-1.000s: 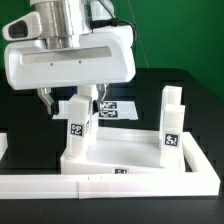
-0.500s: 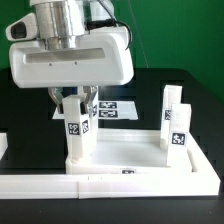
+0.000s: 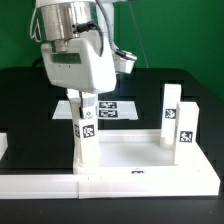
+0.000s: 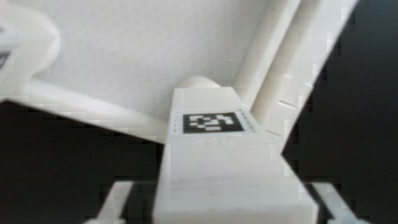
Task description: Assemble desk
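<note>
The white desk top (image 3: 125,152) lies flat with its rim up. Three short square white legs stand upright: one at the exterior view's left (image 3: 87,128) and two at the right (image 3: 176,125), one behind the other, each with a small tag. My gripper (image 3: 85,98) comes straight down over the left leg and is shut on its top end. In the wrist view the tagged leg (image 4: 217,150) runs between my gripper's (image 4: 222,208) fingers, with the desk top's panel (image 4: 160,50) and rim beyond it.
The marker board (image 3: 112,108) lies on the black table behind the desk top. A long low white border strip (image 3: 40,186) runs along the front, with a short piece at the exterior view's far left (image 3: 3,148). A green wall stands behind.
My fingers closed in on the left leg's top. Then my hand turned about an eighth of a turn about its vertical axis, and the leg's tagged face turned with it. The nearer right leg moved to the right with the desk top.
</note>
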You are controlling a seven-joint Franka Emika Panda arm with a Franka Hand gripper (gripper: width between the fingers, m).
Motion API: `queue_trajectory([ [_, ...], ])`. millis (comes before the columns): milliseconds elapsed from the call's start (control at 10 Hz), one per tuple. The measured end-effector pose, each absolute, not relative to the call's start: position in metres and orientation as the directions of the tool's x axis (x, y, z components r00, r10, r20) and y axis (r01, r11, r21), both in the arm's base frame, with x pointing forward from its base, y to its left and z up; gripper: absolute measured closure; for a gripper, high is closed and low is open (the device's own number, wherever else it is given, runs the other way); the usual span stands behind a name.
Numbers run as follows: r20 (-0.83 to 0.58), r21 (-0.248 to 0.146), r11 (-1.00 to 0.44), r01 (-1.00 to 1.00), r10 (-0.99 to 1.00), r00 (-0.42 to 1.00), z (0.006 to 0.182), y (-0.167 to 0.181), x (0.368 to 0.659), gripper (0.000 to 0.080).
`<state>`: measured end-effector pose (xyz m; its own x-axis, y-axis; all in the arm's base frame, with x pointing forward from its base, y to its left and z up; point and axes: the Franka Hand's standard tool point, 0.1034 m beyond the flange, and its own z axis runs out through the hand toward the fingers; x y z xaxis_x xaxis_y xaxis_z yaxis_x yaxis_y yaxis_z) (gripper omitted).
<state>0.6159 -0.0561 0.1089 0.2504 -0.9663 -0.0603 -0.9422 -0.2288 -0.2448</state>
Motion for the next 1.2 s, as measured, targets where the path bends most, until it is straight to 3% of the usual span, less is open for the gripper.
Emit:
queue_trajectory([
  [100, -0.081, -0.245, -0.117, -0.962, -0.987, 0.141, 0.108, -0.052, 0.621, 0.0510],
  [300, -0.080, -0.239, -0.120, -0.964, -0.987, 0.142, 0.108, -0.052, 0.621, 0.0495],
  [400, -0.065, -0.231, -0.202, -0.952, -0.973, 0.222, 0.107, -0.048, 0.620, 0.0495],
  [500, -0.041, -0.197, -0.396, -0.897, -0.911, 0.411, 0.109, -0.041, 0.620, 0.0323],
  [600, 0.003, -0.205, -0.572, -0.794, -0.812, 0.584, 0.109, -0.046, 0.626, 0.0190],
  [700, 0.011, -0.187, -0.755, -0.629, -0.642, 0.767, 0.103, -0.045, 0.626, 0.0162],
  [1000, 0.042, -0.177, -0.888, -0.424, -0.437, 0.898, 0.100, -0.044, 0.625, 0.0150],
  [1200, 0.050, -0.118, -0.987, -0.109, -0.116, 0.992, 0.105, -0.042, 0.627, 0.0150],
])
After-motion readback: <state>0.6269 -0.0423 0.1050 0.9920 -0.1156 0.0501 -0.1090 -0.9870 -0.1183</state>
